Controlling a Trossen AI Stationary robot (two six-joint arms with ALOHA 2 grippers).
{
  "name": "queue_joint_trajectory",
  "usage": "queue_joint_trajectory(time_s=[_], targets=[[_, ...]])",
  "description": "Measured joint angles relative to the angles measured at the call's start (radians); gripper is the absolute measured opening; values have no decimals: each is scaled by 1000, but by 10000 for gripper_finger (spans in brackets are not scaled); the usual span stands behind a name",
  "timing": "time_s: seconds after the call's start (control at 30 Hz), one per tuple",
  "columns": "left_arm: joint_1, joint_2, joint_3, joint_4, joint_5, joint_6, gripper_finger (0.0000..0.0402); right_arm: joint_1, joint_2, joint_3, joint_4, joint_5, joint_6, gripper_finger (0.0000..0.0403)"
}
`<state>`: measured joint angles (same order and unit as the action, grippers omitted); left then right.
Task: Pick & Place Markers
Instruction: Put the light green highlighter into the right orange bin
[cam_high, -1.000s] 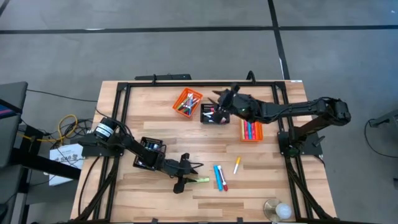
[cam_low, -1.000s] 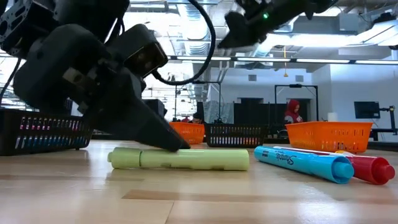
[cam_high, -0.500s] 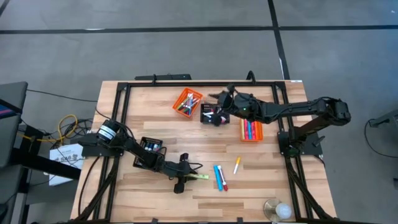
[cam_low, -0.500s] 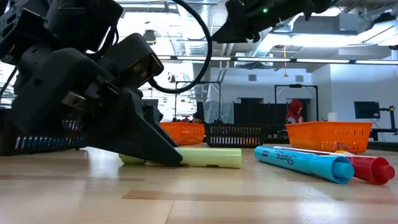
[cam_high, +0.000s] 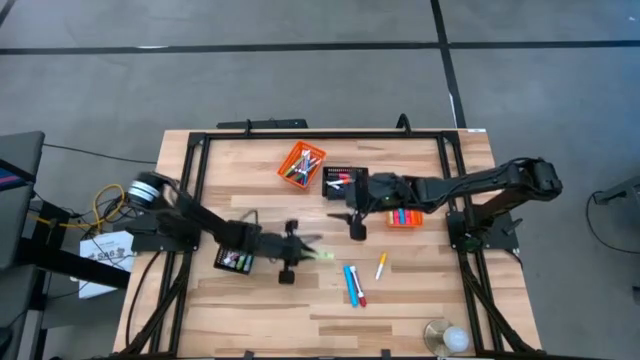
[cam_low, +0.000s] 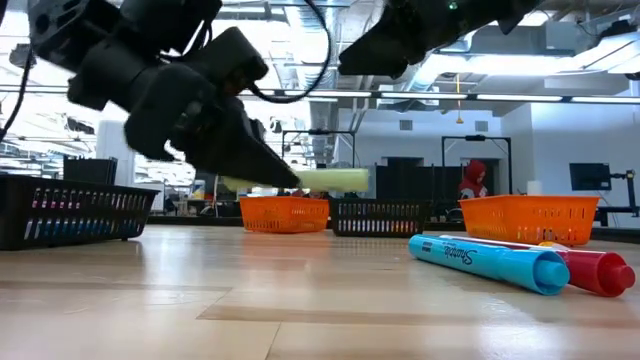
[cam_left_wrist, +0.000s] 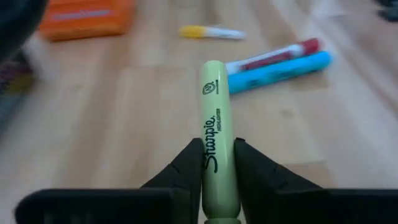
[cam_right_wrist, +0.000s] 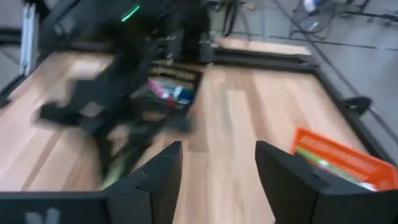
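Left claw (cam_left_wrist: 219, 163) holds green marker (cam_left_wrist: 216, 130) level above table (cam_high: 250, 290).

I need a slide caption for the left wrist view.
Left gripper holds a green marker above the table.

I hold a pale green highlighter (cam_left_wrist: 214, 130) level between my left fingers, clear above the wood. A blue marker (cam_low: 490, 262) and a red one (cam_low: 590, 268) lie side by side on the table, a yellow-capped white one (cam_high: 381, 265) just beyond them.
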<state>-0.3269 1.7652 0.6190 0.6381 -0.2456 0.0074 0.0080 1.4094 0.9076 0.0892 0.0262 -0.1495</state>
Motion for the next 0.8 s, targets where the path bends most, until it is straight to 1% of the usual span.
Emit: queue_joint_trajectory(time_s=[0.1,0.23,0.27,0.37,0.4,0.43,0.5,0.57,0.63,0.67,0.8], targets=[[56,-132,-41,-67,-5,30,77,33,13,-2,0,0,-60,209],[112,-321,-90,-49,-1,21,67,51,53,-2,31,-1,-158,221],[121,-365,-108,-60,-10,15,66,51,71,0,64,-1,-162,222],[128,-452,-146,-60,-55,23,71,49,90,-1,70,0,-154,221],[127,-480,-163,-61,-62,30,73,48,108,-1,99,0,-143,219],[124,-495,-172,-63,-62,41,73,45,125,5,125,0,-137,218],[123,-507,-181,-62,-62,60,72,42,132,-7,116,-1,-121,214],[123,-518,-188,-61,-65,73,70,42,171,11,225,-2,-112,210],[129,-517,-188,-54,-66,92,70,42,181,10,233,-2,-96,206],[131,-518,-190,-55,-66,104,72,42,206,29,255,-4,-78,204],[132,-512,-190,-52,-68,119,76,44,258,75,256,-4,-35,194]])
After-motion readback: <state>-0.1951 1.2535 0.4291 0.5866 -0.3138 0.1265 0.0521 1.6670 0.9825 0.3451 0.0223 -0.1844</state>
